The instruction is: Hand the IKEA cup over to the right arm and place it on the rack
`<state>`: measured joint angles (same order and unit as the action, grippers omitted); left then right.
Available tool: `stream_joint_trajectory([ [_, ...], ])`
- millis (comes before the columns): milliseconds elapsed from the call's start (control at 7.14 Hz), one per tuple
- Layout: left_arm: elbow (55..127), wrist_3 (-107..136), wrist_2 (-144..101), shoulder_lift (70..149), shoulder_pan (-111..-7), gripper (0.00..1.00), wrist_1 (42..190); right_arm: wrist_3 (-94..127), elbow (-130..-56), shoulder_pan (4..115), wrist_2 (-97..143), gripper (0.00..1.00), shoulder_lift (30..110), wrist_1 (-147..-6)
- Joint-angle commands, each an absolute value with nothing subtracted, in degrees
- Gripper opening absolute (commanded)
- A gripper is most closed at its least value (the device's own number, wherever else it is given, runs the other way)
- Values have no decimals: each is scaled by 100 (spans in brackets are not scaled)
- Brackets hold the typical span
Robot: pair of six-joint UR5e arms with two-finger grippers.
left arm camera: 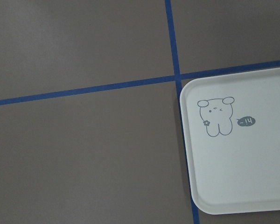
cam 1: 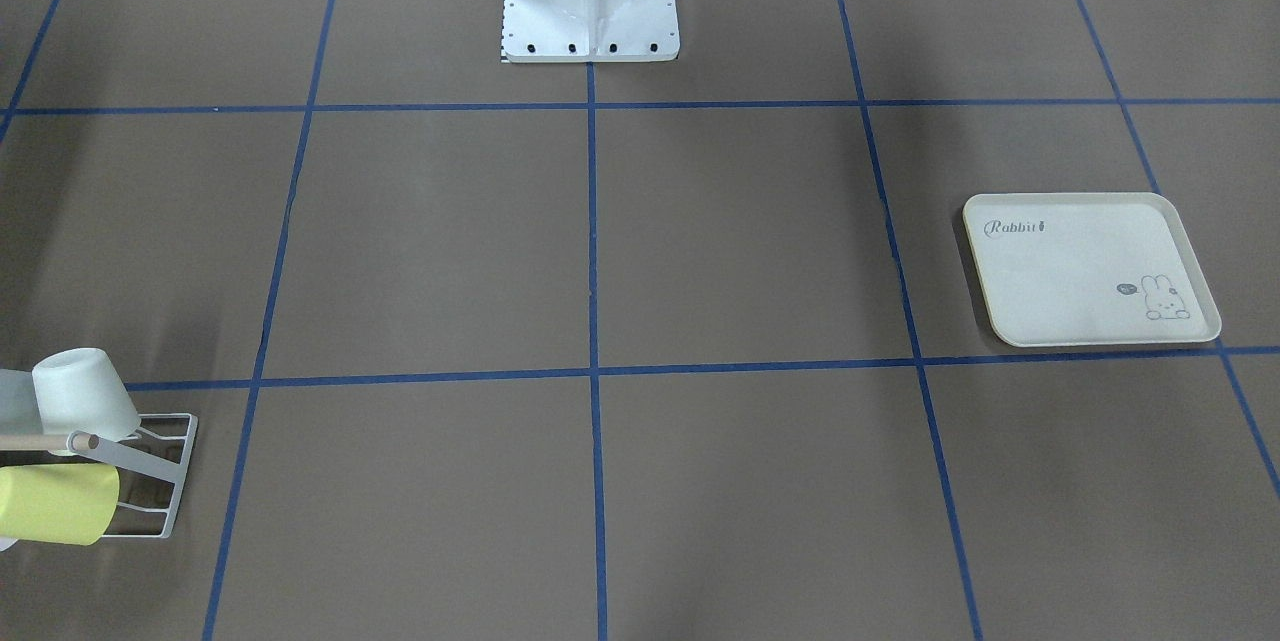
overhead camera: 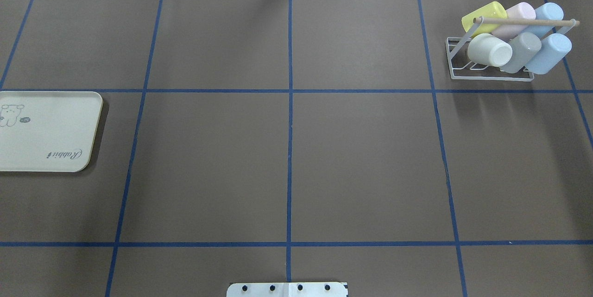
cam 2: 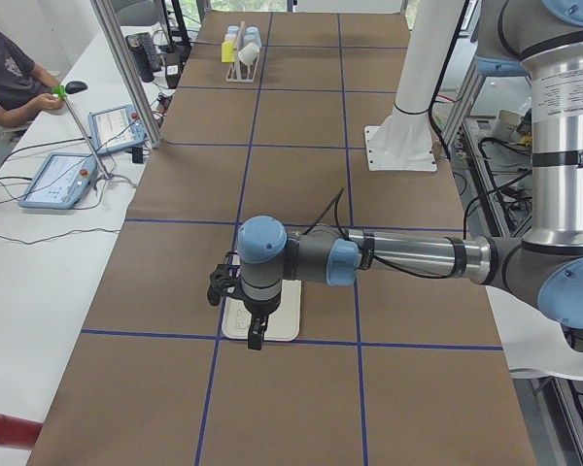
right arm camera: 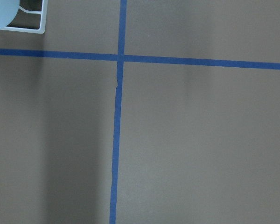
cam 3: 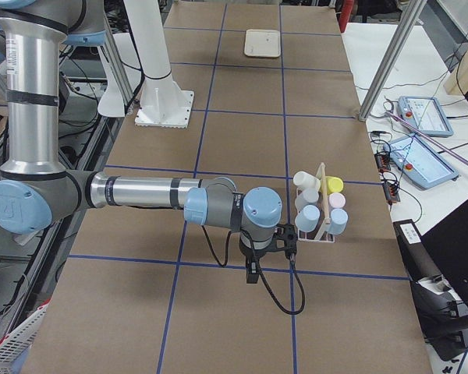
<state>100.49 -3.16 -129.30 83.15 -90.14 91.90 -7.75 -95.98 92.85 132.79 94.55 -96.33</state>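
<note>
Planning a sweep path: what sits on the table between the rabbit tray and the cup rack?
Nothing but blue tape lines on the brown table between tray and rack, per the overhead view.

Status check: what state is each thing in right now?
White wire-frame rack with wooden dowel: upright, holding six cups.
Yellow cup, pink cup, back light-blue cup, cream cup, grey cup, front light-blue cup: upturned, tilted on prongs.
Cream rabbit-print tray: flat, print up.
Left pincer: over tray edge, empty, grip opening unreadable.
Right pincer: beside rack, empty, grip opening unreadable.
</note>
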Motion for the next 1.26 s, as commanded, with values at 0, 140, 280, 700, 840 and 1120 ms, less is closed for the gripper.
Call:
stream_joint_trajectory([
  [0, 10037, -107, -12920, 8323, -9009, 100, 9176, -773, -9598, 9299, 13280, 100, 9457, -9633],
  [140, 10055, 243, -12920, 8332, -9000, 100, 9193, -773, -9598, 9308, 13272, 100, 9457, -9633],
  [280, 10046, 255, -12929, 8332, -9009, 100, 9202, -756, -9598, 9325, 13271, 100, 9457, -9633],
  [700, 10046, 255, -12929, 8323, -9000, 100, 9202, -404, -9606, 9343, 13271, 100, 9457, -9624],
  [840, 10046, 255, -12929, 8332, -9000, 100, 9202, -404, -9606, 9343, 13271, 100, 9457, -9624],
  [1120, 10046, 255, -12929, 8332, -9000, 100, 9193, -404, -9606, 9343, 13271, 100, 9457, -9624],
])
